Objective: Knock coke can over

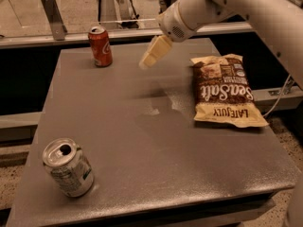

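Observation:
The coke can (100, 46), red-orange with white script and a silver top, stands upright near the far left of the grey table (142, 141). My gripper (147, 63) hangs above the table's far middle, to the right of the can and apart from it, its cream-coloured fingers pointing down-left toward the can. It holds nothing.
A silver-white can with green-and-black print (67, 167) stands upright near the front left corner. A brown and cream chip bag (224, 91) lies flat at the right side. A rail and a dark gap run behind the table's far edge.

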`<state>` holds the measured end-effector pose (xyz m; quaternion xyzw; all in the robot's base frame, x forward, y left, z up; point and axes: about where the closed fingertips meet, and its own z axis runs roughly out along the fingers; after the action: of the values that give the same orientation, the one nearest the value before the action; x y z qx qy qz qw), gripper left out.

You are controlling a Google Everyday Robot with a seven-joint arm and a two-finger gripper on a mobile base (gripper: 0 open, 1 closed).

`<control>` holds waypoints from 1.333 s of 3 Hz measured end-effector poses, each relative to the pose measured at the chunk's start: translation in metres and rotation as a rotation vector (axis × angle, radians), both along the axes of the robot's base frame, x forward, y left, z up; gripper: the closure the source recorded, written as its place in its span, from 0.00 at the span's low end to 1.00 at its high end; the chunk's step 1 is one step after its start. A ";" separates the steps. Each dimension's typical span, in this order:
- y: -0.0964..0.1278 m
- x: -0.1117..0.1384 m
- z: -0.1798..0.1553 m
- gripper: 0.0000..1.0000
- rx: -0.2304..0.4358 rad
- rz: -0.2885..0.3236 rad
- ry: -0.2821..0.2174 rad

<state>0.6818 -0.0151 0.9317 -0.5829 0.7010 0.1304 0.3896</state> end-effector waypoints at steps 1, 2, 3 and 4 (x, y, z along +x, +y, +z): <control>0.028 0.030 -0.018 0.00 0.113 -0.028 0.007; 0.058 0.056 -0.023 0.00 0.261 -0.036 0.013; 0.091 0.071 -0.028 0.00 0.360 -0.014 0.037; 0.119 0.082 -0.037 0.00 0.422 0.015 0.048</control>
<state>0.7638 0.1041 0.8947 -0.4902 0.6631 0.2910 0.4851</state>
